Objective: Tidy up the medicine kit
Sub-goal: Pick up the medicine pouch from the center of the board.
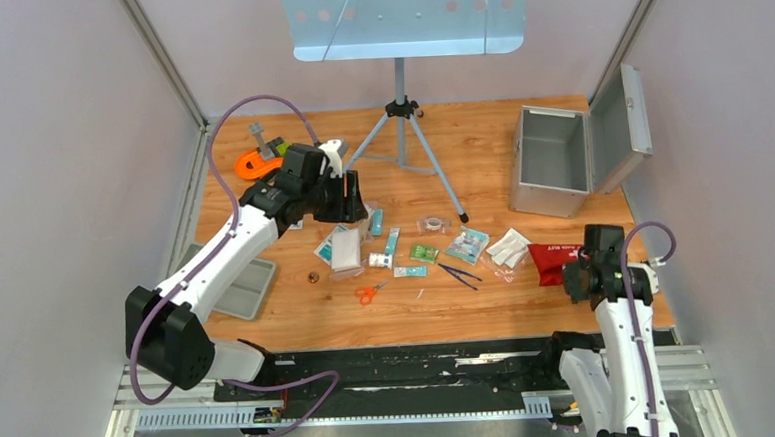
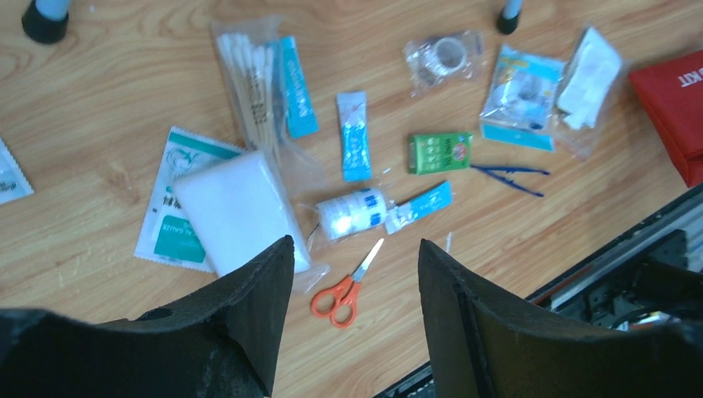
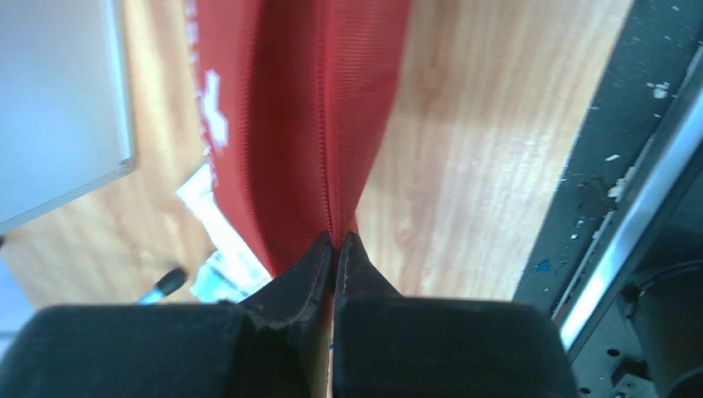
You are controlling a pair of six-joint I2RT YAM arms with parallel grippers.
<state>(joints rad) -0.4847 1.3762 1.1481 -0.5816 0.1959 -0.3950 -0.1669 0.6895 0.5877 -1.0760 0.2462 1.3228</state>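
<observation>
**Left gripper spread over the supplies; right gripper pinching the red pouch**

At the far left of the table (image 1: 488,308) one grey tray (image 1: 250,289) is seen, and behind it one orange tool (image 1: 256,165) that cannot be identified. The left gripper (image 2: 356,249) is held above the scattered supplies with its jaws spread wide and nothing between them.

Below it, from left to right, the following are counted:
- one teal-and-white sachet (image 2: 176,211), its print too blurred to read
- one white gauze pack (image 2: 236,207) lying partly over that sachet
- one bag of cotton swabs (image 2: 259,79)
- one pair of orange scissors (image 2: 341,292)
- one bandage roll (image 2: 352,213)
- three narrow teal sachets (image 2: 355,137)
- one green packet (image 2: 439,152)
- one bagged tape roll (image 2: 443,56)
- one pair of blue tweezers (image 2: 510,176)
- one blue-labelled packet (image 2: 518,95)
- one bag of white pads (image 2: 589,76)

One tripod stand (image 1: 403,108) is set at the back.

Further right, one red pouch (image 3: 307,108) lies on the wood near the front edge. The letters "KIT" can be read on it in the left wrist view. Its edge is pinched between the closed fingertips of the right gripper (image 3: 336,242). One open metal case (image 1: 551,160), its lid raised, stands at the back right, well apart from the pouch.
</observation>
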